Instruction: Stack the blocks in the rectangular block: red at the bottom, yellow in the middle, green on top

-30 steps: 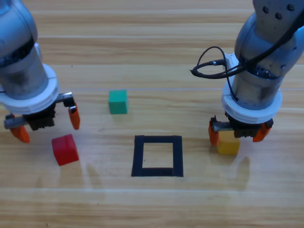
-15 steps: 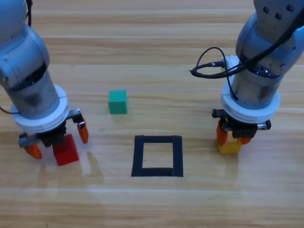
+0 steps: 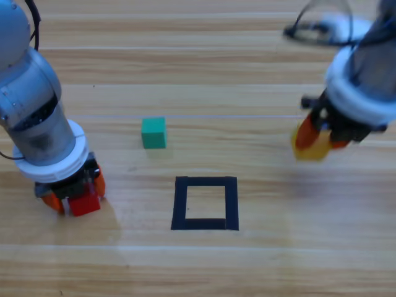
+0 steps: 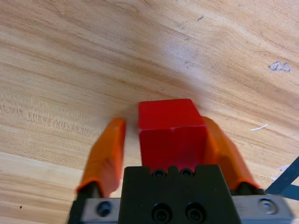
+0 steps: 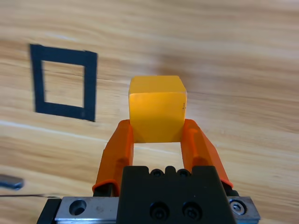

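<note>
Small, stiff, matte cubes – likely light, best pinched on opposite flat faces. The left gripper (image 3: 73, 197) straddles the red cube (image 4: 172, 131) on the table, jaws narrowed, one side perhaps not yet touching. The right gripper (image 5: 159, 135) holds the yellow cube (image 5: 157, 108) aloft, right of the rectangular block (image 3: 205, 203) – the green cube (image 3: 153, 132) sits apart.

Setting: a robotics lab bench. Indicators: two grey robot arms, the left arm (image 3: 37, 117) and the right arm (image 3: 365, 74), mounted over a bare wooden table (image 3: 198, 74); a black tape outline (image 3: 205, 203) marked on the tabletop as a target zone; plain coloured test cubes, e.g. the green cube (image 3: 153, 132); an exposed cable (image 3: 318, 28) on the right arm; no household items visible
</note>
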